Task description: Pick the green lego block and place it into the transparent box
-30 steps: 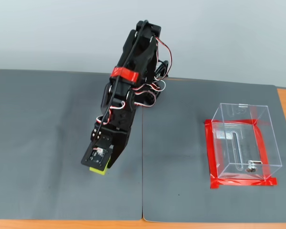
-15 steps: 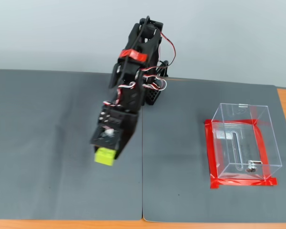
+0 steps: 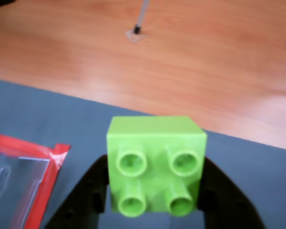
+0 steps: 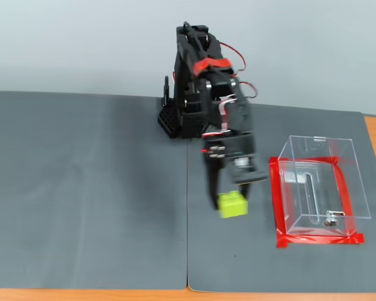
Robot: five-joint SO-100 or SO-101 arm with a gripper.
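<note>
Gripper [image 4: 232,202] fingers are pinched on the green lego block [image 4: 233,204], one black finger on each side of it, and the wrist view shows its four studs facing the camera [image 3: 156,164]. Seen from the fixed view, the block is lifted clear of the dark grey mat [image 4: 81,188], just left of the transparent box [image 4: 319,182] and still outside its walls. That box stands inside a frame of red tape [image 4: 279,200] stuck to the mat, with a small metal fitting [image 4: 330,219] at its bottom. Two mat sheets meet in a seam left of the box (the arm's base sits near its far end). Orange wooden tabletop [image 3: 205,57] shows beyond the mat, and a plain pale wall [image 4: 81,44] rises behind. Something small and blurred lies on the wood [image 3: 137,32]; I cannot make it out.
</note>
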